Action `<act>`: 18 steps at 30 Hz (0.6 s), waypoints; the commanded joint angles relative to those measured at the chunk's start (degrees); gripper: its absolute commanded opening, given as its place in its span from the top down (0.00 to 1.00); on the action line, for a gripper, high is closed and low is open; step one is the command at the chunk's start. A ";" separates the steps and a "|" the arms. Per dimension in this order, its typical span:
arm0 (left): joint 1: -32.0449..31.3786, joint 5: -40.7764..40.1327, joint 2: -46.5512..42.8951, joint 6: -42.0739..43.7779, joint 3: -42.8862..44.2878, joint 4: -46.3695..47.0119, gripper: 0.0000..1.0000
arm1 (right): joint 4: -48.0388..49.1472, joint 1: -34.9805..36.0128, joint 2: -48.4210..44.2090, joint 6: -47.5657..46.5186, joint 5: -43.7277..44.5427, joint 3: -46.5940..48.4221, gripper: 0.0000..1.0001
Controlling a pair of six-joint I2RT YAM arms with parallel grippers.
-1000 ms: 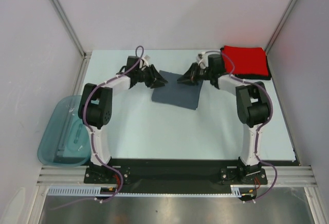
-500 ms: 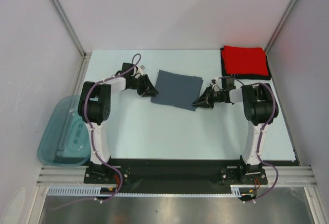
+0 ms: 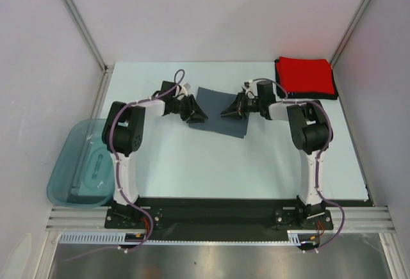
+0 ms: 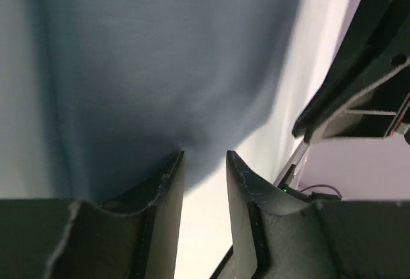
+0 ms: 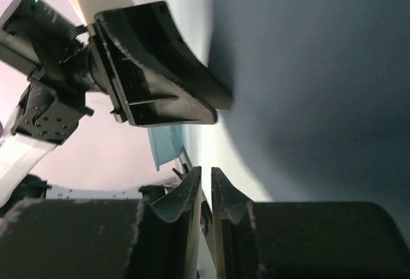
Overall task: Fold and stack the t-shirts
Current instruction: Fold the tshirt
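Left tool (image 4: 204, 157) sat part-open at the blue-grey t-shirt (image 4: 160, 55) on the desk; right tool (image 5: 205, 171) nearly clenched, couldn't tell on what.

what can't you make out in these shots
- Black shirt: top view, red shirt covers all but an edge.
- Left gripper, right gripper: wrist views don't show whether either grips the grey shirt.
- Grey shirt's folds: grippers overlap it in top view; wrist views blurred.
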 commanded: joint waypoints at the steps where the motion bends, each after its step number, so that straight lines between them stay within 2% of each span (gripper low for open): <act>1: 3.14 0.29 5.33 1.16 -0.47 2.11 0.63 | 3.62 -2.45 6.48 3.23 -0.31 0.60 0.84; 5: 7.99 -1.12 9.56 6.70 2.17 -4.83 0.63 | 1.97 -7.90 8.87 0.51 -0.22 -2.39 0.83; 10: 9.22 -3.84 4.92 14.26 2.71 -12.12 0.63 | -18.12 -12.39 3.79 -16.09 0.04 -1.42 0.83; 13: 9.05 -5.07 -2.28 14.09 0.07 -12.14 0.63 | -27.80 -13.44 -3.68 -23.22 3.19 -2.91 0.79; 14: 9.14 -5.16 -4.39 13.65 -0.63 -11.96 0.62 | -28.63 -13.62 -5.61 -23.84 4.68 -5.27 0.73; 17: 8.96 -4.46 -10.81 9.01 -4.58 -8.28 0.60 | -29.60 -14.58 -13.70 -22.45 7.76 -9.76 0.68; 18: 8.79 -3.76 -12.13 4.64 -7.81 -6.27 0.59 | -29.34 -14.67 -16.59 -21.83 8.21 -12.38 0.67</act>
